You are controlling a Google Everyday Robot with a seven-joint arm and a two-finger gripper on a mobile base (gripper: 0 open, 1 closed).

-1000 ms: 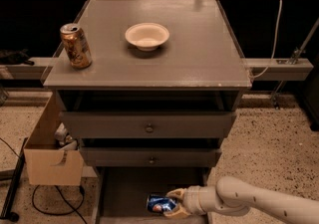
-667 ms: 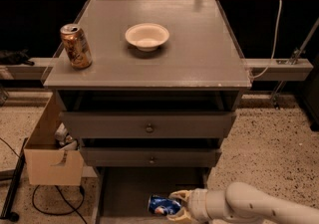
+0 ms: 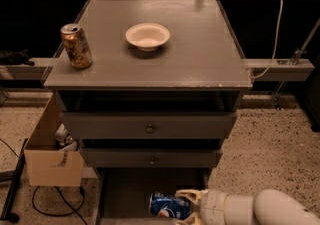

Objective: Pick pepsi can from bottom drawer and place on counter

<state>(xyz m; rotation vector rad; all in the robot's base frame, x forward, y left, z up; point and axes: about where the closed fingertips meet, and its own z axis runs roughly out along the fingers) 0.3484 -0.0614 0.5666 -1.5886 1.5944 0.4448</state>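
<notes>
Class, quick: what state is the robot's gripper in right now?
Gripper: above the wide grey bottom drawer, at the small blue Pepsi can; open or shut cannot be told.

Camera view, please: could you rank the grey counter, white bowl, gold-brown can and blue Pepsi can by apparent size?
1. Grey flat counter: largest.
2. Round white bowl and gold-brown soda can: about alike.
3. Blue pepsi can above the bottom drawer: unsure, partly hidden by the gripper beside it.

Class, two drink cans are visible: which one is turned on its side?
The small blue aluminium Pepsi can, at the claw above the grey bottom drawer; the gold-brown can stands upright on the grey counter.
</notes>
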